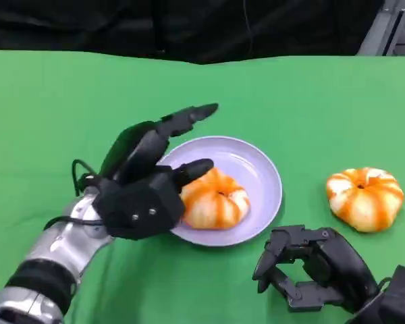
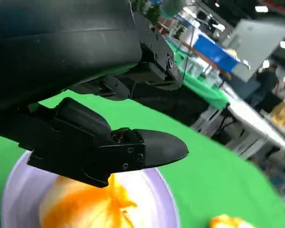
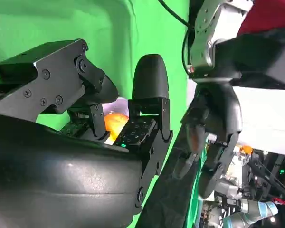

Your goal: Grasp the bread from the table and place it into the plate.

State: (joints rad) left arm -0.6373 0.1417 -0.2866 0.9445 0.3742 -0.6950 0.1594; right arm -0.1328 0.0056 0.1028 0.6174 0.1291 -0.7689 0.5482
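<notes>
Now left hand [image 1: 145,192] hovers fingers-spread over plated bread [image 1: 214,200].

left hand [image 1: 145,192] fingers spread, right hand [image 1: 310,266] curled empty

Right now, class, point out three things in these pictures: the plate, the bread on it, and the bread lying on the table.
plate [image 1: 262,177]: head view, bare inner surface on its right side.
bread on the plate [image 1: 219,201]: head view, its orange-striped top.
bread on the table [image 1: 364,198]: head view, centre of its top.
</notes>
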